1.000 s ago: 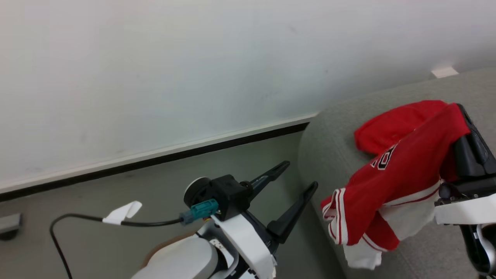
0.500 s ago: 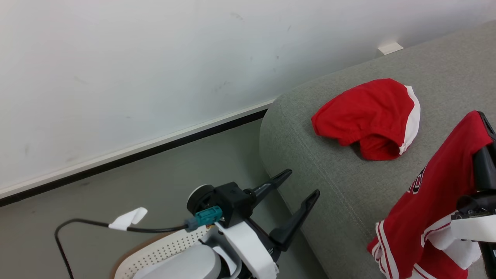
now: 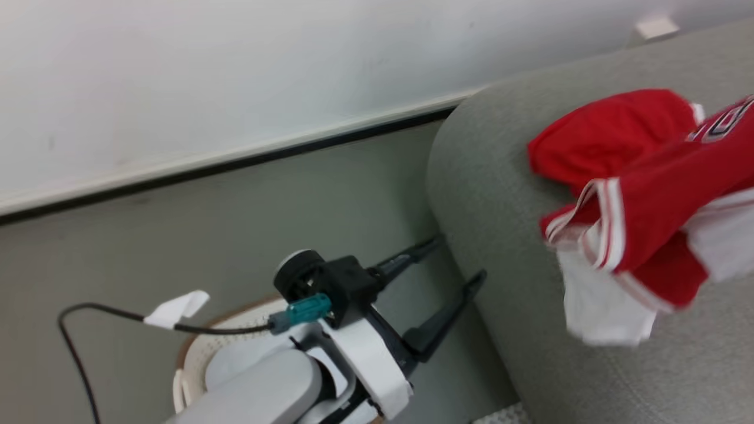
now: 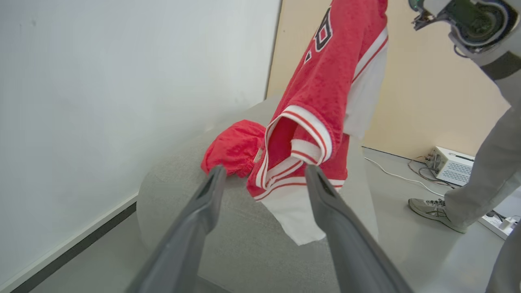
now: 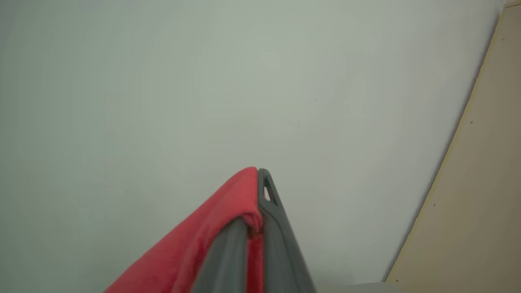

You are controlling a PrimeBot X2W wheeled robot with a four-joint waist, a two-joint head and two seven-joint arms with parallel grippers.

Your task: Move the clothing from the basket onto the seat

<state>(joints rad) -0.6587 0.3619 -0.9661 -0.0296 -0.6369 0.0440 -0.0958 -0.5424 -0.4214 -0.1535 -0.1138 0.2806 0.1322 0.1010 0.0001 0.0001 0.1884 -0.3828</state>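
The large light grey fabric-upholstered seat (image 3: 500,194) with rounded edges is recorded against the white wall, its rounded end towards the cream-white perforated plastic basket (image 3: 191,353) with a brown rim, which stands on the floor and is partly covered by the left arm.

A red jersey with white trim and black lettering (image 4: 325,81) is suspended over the seat's top. Whether its white hem touches the upholstery cannot be determined.

A second, crumpled red garment (image 3: 601,135) is found lying on the seat top near the rounded end, just behind the jersey.

The left gripper (image 3: 460,255) is held with fingers spread wide and empty, beside the seat's end above the floor.

The right gripper (image 5: 259,195) is pressed together, with red jersey cloth pinched between its fingers.

A person's grey-trousered leg (image 4: 480,175) and shoe (image 4: 435,207) are noted beyond the seat.
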